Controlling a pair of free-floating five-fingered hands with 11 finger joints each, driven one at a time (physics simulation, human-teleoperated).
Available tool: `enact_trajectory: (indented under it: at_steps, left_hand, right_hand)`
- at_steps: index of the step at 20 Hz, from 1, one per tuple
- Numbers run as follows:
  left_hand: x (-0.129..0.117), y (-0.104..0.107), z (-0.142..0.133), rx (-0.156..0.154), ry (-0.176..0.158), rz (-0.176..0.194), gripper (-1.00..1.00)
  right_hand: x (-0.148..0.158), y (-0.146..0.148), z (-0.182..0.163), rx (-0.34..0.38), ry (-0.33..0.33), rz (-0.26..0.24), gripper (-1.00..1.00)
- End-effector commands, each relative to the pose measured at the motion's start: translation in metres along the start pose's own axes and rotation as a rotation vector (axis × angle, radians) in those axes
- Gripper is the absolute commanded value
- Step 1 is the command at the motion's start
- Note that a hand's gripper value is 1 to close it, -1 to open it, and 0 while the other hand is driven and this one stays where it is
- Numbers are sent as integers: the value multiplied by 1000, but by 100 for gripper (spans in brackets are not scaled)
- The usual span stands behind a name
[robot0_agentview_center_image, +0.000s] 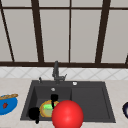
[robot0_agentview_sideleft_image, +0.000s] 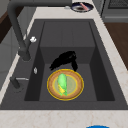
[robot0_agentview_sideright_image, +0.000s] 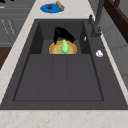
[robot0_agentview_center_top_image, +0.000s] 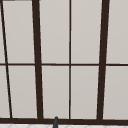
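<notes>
Red ball (robot0_agentview_center_image: 67, 115) sits nearest the lens, just right of the left hand (robot0_agentview_center_image: 34, 113), whose finger state I cannot tell. Right hand (robot0_agentview_center_image: 54, 98) hovers with fingers pointing down, relaxed, just above the yellow plate (robot0_agentview_sideleft_image: 75, 92) holding a green vegetable (robot0_agentview_sideleft_image: 62, 81) in the sink (robot0_agentview_sideleft_image: 105, 82).

The robot is two separate hands with no arm, wrist or body behind them. The left hand (robot0_agentview_center_image: 34, 113) is a uniform matt black, a rounded palm with slim dark fingers, and carries no markings, seams or cables. The right hand (robot0_agentview_center_image: 54, 98) is the same flat black; in the left side view (robot0_agentview_sideleft_image: 65, 60) its fingers (robot0_agentview_sideleft_image: 74, 65) look thin and tapering.
</notes>
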Motion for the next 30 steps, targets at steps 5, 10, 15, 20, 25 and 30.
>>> enact_trajectory:
  at_steps: [5, 10, 15, 20, 25, 30]
  left_hand:
    - [0, 0, 0, 0, 0, 0, 0]
    - [0, 0, 0, 0, 0, 0, 0]
    - [0, 0, 0, 0, 0, 0, 0]
    - [0, 0, 0, 0, 0, 0, 0]
    - [0, 0, 0, 0, 0, 0, 0]
    - [0, 0, 0, 0, 0, 0, 0]
  right_hand:
    - [-22, -44, 30, 11, -8, -5, -100]
    - [-34, -76, 58, 19, -11, -13, -100]
    - [-46, -110, 85, 14, -12, -12, -100]
    - [-64, -130, 112, -25, -18, -28, -100]
    - [-83, -141, 132, -96, -16, -43, -100]
    - [-100, -138, 144, -197, -31, -34, -100]
